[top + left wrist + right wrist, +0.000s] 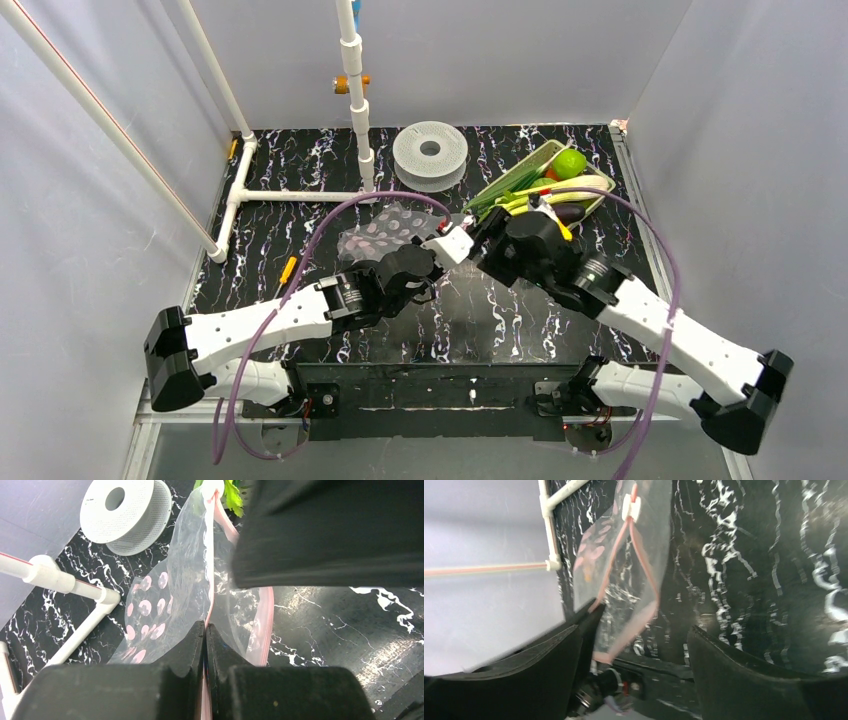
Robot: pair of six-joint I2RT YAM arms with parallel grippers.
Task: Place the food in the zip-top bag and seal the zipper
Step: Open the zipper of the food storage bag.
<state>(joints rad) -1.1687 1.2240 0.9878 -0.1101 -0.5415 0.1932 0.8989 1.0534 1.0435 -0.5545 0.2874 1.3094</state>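
1. Nearest the bases, the left gripper (pixel 205 632) is pinched together on the zipper (pixel 268 625) at one end of the zip-top bag (pixel 175 590). It appears to hold that end up off the table (pixel 325 630). The grip is on a thin edge of slick plastic. A tug from the other arm could pull the strip out of the pads and let the mouth drop flat.
2. The bag trails away from that pinch, crinkled, with its two pink lips parted into a narrow wedge. Nothing shows inside it. The opening looks tight, so a long stalk could catch a lip and fold it shut, or push the whole bag along.
3. Just beyond, the right gripper (pixel 636 640) is spread wide and carries nothing. In its wrist view the bag lies between its fingers, closer to the one on the view's left; whether they touch cannot be told. Closing here would likely nip both lips together rather than one.
4. Farther off to the right, the food (pixel 572 211) lies in the basket (pixel 520 170). It is well apart from the left gripper's pinch and beyond the right gripper.
5. A white spool (pixel 430 155) sits at the far edge, away from both grippers.
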